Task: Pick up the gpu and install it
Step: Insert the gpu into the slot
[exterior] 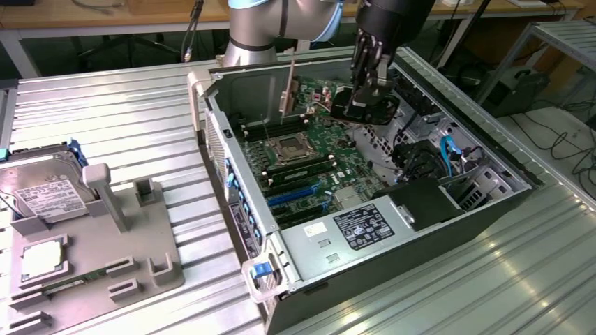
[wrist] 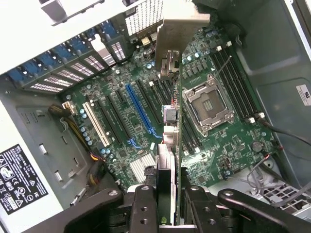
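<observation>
My gripper [exterior: 370, 82] hangs over the open computer case [exterior: 216, 150], shut on the gpu [exterior: 308, 98]. The card is held on edge, its pale metal bracket [exterior: 292, 85] pointing toward the case's rear wall and its black cooler face [exterior: 365, 105] just under the fingers. In the wrist view the gpu [wrist: 171, 121] runs edge-on away from the gripper [wrist: 167, 211], bracket [wrist: 181, 30] at its far end, above the green motherboard [wrist: 221, 150]. It hovers between the blue expansion slot [wrist: 140, 109] and the CPU socket [wrist: 209, 104], clear of the board.
The motherboard [exterior: 312, 164] carries one blue slot [exterior: 293, 195], and a grey metal panel covers the case's near corner, away from the blue cables [exterior: 448, 155]. At the exterior view's left, a grey fixture [exterior: 139, 230] holds a hard drive [exterior: 45, 192] and a memory stick [exterior: 70, 285].
</observation>
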Action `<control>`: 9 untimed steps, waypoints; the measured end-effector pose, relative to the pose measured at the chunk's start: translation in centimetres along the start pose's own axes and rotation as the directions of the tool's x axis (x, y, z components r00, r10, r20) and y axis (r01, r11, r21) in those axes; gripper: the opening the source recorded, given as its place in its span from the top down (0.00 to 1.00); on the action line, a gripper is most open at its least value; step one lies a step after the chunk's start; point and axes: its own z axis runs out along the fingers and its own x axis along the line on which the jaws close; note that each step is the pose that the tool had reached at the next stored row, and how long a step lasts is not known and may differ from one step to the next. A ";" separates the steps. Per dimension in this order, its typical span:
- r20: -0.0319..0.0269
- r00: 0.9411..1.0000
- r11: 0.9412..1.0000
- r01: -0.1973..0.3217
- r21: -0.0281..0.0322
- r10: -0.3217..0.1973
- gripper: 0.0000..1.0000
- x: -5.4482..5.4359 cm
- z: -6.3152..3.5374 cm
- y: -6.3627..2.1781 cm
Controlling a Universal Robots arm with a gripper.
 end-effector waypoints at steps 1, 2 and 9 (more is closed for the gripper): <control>0.000 1.000 1.000 0.013 0.000 -0.013 0.73 0.0 0.00 0.00; 0.000 1.000 1.000 0.022 -0.001 -0.022 0.73 0.0 0.00 0.00; -0.002 0.997 0.997 0.079 -0.003 -0.079 0.73 0.0 0.00 0.00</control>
